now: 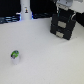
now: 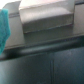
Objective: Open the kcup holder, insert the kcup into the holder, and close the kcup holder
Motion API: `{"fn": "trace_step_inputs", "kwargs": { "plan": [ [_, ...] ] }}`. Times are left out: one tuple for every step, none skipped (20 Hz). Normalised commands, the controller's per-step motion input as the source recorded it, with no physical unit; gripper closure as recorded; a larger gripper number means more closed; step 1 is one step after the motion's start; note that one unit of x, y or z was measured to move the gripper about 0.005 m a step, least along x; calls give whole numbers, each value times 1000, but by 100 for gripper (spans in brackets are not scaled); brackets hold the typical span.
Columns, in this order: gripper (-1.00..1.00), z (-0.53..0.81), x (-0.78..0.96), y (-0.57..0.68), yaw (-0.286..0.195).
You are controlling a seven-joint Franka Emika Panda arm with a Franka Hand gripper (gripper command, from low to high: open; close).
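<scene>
The kcup (image 1: 15,55), a tiny white pod with a green top, stands alone on the white table toward the exterior view's left front. The black kcup holder (image 1: 63,29) sits at the back right with its two front handles showing. My gripper (image 1: 64,14) hangs right over the holder's top, far from the kcup. Its fingers are too blurred to read. The wrist view is filled by a dark surface of the kcup holder (image 2: 45,60) seen very close, with a blurred grey block (image 2: 45,17) beyond it.
A tall white bottle-shaped post (image 1: 25,12) stands at the back left of the exterior view. Dark clutter lines the table's far edge. A teal patch (image 2: 4,25) shows at one side of the wrist view.
</scene>
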Motion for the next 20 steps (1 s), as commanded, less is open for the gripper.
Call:
{"fn": "trace_step_inputs", "kwargs": {
  "plan": [
    [-100,-495,-309,68,-10],
    [-100,-520,-318,54,-21],
    [-100,-514,-317,39,-3],
    [-100,-526,-313,35,0],
    [-100,-521,-319,35,2],
    [-100,-511,-325,35,4],
    [-100,-479,-319,40,11],
    [-100,-460,-315,41,18],
    [-100,-448,-315,44,18],
    [-100,-430,-323,47,22],
    [-100,-379,-330,52,20],
    [-100,-214,-259,51,21],
    [-100,-83,-227,23,-1],
    [100,-30,-163,52,-16],
    [100,-11,-54,9,-7],
    [100,-6,22,-5,-11],
    [100,-3,24,-14,-11],
    [100,-4,29,-14,-11],
    [100,-4,29,-16,-4],
    [100,-4,36,-11,-5]
  ]
}}
